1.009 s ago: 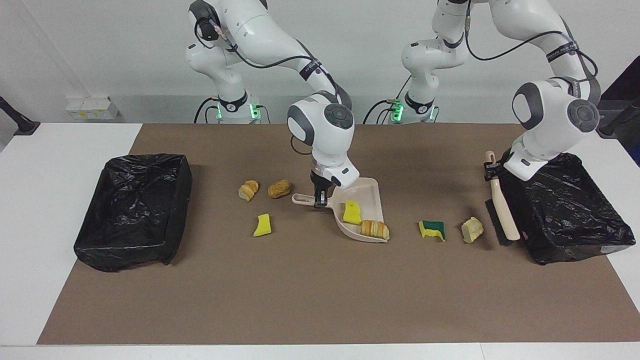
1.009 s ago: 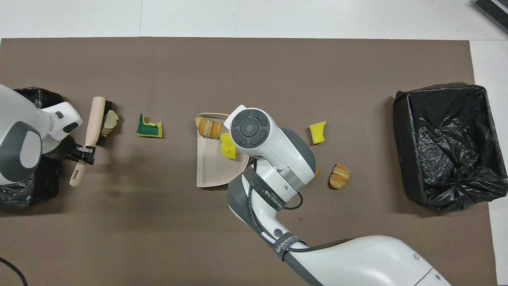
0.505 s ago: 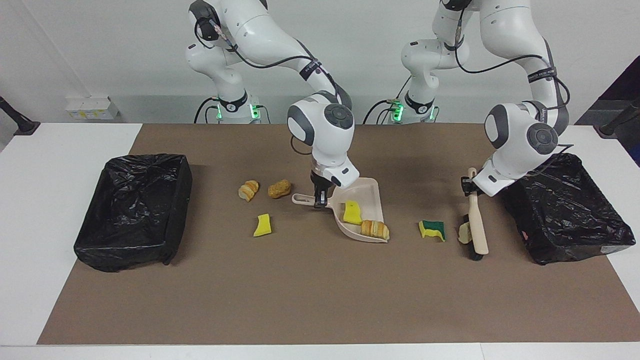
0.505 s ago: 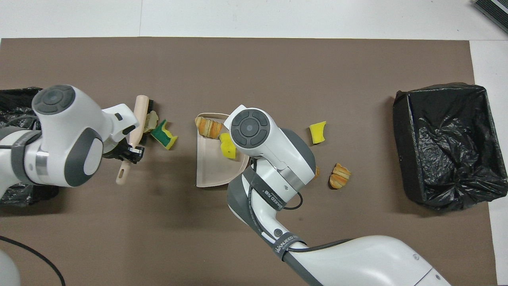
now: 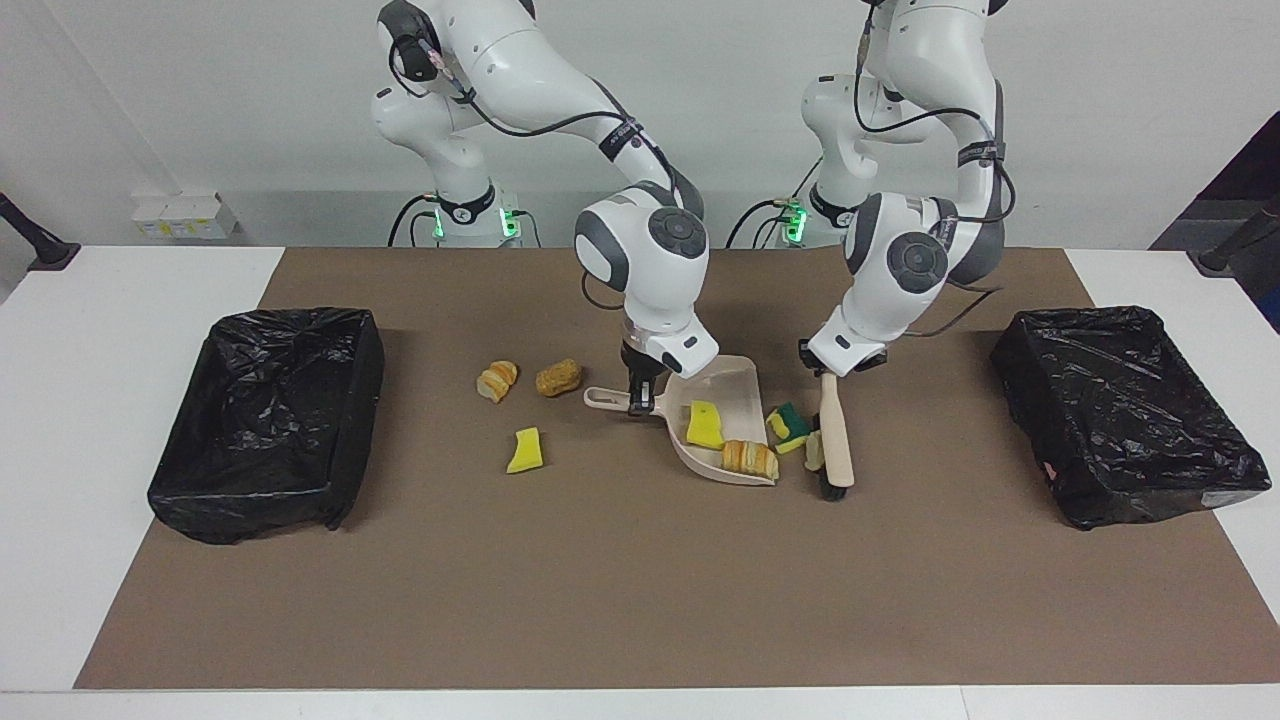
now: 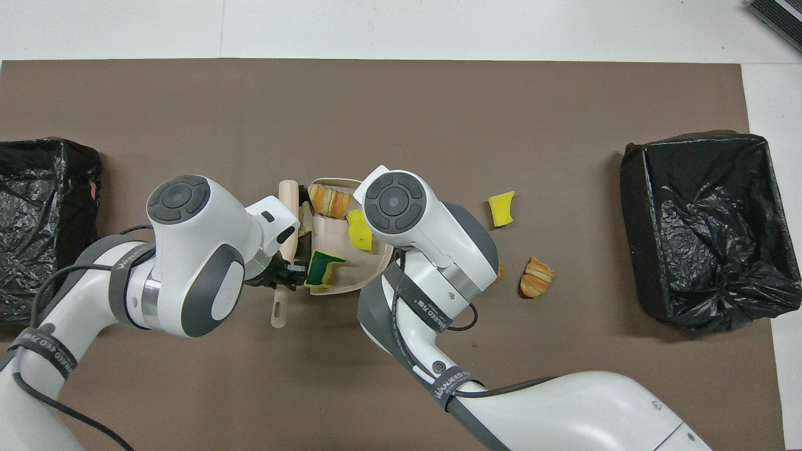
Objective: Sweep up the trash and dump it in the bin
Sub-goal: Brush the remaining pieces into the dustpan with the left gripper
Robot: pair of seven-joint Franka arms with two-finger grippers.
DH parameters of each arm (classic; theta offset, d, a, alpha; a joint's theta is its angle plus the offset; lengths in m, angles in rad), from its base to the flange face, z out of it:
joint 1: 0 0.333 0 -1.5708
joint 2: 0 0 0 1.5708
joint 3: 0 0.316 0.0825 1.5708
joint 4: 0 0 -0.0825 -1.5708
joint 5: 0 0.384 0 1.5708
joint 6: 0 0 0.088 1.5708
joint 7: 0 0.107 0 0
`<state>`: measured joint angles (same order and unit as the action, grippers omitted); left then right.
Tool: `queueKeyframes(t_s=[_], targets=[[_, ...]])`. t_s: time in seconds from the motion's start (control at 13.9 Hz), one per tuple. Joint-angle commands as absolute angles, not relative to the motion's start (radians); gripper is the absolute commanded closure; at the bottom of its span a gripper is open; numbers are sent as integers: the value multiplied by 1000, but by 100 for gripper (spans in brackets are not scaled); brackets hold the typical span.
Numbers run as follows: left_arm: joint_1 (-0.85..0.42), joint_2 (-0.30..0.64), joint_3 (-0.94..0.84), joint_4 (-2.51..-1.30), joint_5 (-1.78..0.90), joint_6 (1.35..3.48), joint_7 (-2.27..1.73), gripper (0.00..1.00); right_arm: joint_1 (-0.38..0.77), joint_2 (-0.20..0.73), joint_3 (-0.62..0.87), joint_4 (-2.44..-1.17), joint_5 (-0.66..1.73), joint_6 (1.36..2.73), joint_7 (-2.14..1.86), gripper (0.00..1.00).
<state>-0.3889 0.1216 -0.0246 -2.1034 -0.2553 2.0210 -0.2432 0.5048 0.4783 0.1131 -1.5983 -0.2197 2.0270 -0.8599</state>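
My right gripper [image 5: 640, 400] is shut on the handle of the beige dustpan [image 5: 735, 385] [image 6: 332, 244], which rests on the brown mat. A yellow sponge piece [image 5: 705, 425] [image 6: 358, 230] and a bread lump [image 5: 750, 458] [image 6: 329, 200] lie in the pan. My left gripper [image 5: 823, 368] [image 6: 287, 275] is shut on the brush [image 5: 836, 445] [image 6: 288, 200], pressed against the pan's mouth. The green-sided sponge [image 5: 792, 422] [image 6: 322, 268] sits at the pan's edge, and a pale lump [image 5: 813, 450] is wedged beside the brush. The wrist hides my right gripper from above.
More trash lies toward the right arm's end: a yellow piece [image 5: 525, 450] [image 6: 501, 208], sliced bread [image 5: 497, 380] [image 6: 537, 277] and a tan lump [image 5: 558, 377]. A black-lined bin stands at each end of the mat [image 5: 270, 420] [image 5: 1130, 410].
My left arm swept the brush from beside its bin across to the dustpan, pushing the green-sided sponge and the pale lump along. The right arm and dustpan stayed still.
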Motion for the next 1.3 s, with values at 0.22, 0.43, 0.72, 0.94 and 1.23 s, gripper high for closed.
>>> queueKeyframes(t_s=[0.22,0.43,0.72,0.94,1.23], targets=[[-391,62,-8,-2135,-501,1982,-262,100,495,468,124,-1631,-209,2068,-834,100],[-316,28,-6,-2094,-528,1870,-239,100,488,468,124,-1631,-209,2068,-844,100],[-290,18,-2,-2091,-525,1821,-186,100,483,468,124,-1631,-209,2069,-847,100],[-291,14,-2,-2089,-444,1796,-181,100,480,469,124,-1631,-209,2083,-847,100],[-288,-75,2,-2079,-274,1784,-175,100,451,447,129,-1635,-207,2092,-871,100]])
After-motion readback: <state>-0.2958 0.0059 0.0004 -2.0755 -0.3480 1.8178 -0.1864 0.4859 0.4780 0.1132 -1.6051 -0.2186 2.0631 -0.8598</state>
